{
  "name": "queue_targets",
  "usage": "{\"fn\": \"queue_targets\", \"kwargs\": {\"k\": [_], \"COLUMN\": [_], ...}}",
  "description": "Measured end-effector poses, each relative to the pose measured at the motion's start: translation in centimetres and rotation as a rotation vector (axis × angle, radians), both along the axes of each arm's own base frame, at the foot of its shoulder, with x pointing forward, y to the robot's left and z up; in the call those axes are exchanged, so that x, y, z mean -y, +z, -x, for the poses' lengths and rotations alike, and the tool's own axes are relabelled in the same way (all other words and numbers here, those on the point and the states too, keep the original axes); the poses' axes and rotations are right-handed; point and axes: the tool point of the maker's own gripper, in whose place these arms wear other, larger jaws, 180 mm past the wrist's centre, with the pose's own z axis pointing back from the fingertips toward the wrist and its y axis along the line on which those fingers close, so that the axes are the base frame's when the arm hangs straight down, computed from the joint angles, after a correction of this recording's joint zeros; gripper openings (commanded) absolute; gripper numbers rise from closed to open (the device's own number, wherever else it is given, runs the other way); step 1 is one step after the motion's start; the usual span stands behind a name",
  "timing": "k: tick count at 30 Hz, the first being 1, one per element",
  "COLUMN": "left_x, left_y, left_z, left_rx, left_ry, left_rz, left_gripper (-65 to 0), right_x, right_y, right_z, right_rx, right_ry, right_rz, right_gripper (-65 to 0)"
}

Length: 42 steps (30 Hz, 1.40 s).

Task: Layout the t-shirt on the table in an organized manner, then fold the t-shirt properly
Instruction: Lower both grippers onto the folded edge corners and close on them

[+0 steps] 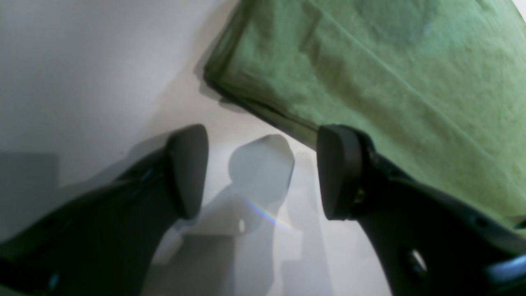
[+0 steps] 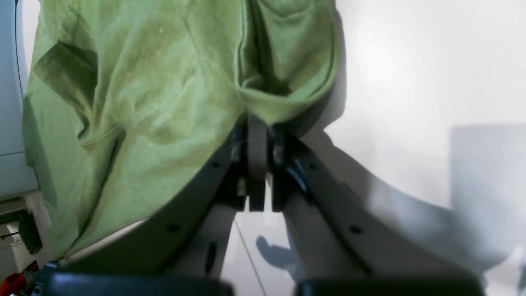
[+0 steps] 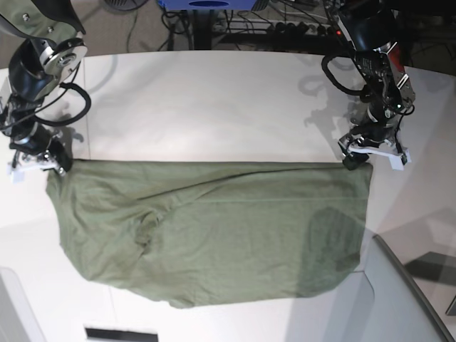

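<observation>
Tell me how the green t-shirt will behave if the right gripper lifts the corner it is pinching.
Probably floppy: the t-shirt lies wrinkled and bunches where the right gripper pinches it, so it would likely drape and sag. It looks thin, likely light. On the smooth table it may drag rather than stay put.

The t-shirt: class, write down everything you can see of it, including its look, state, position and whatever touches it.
The t-shirt is plain olive-green, soft-looking wrinkled cloth. It lies spread flat on the white table, its far edge pulled into a straight line. The right gripper is shut on one far corner, bunching the hem. The left gripper is open beside the other corner; whether it touches the cloth is unclear.
</observation>
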Motion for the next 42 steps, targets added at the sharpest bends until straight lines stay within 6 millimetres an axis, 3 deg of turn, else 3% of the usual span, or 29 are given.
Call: {"fn": "queue_targets", "kwargs": {"k": [9,17,28,32,42], "left_x": [-0.1,-0.2,-1.0,-2.0,-1.5], "left_y": [1.4,2.3,0.9,1.6,2.1], "left_z": [-1.8,-2.7,-0.1,-0.6,-1.9], "left_rx": [0.039,0.063,0.018,0.038,0.061], "left_ry": [0.0,-0.002,0.02,0.044,0.037], "left_rz": [-0.005,-0.016,-0.02,-0.029,-0.02], "left_gripper": [-35.1,-34.4,-34.6,-34.6,-34.9], "right_x": [0.0,0.0,0.1,0.1,0.1], "right_y": [0.0,0.0,0.0,0.0,0.0], "right_z": [0.0,0.0,0.0,0.0,0.0], "right_rx": [-0.001,-0.002,-0.003,-0.002,-0.002], "right_ry": [0.002,0.003,0.003,0.003,0.003], "right_rz": [0.0,0.002,0.002,0.002,0.003], "right_gripper": [-64.8,-64.8,-64.8,-64.8,-64.8]}}
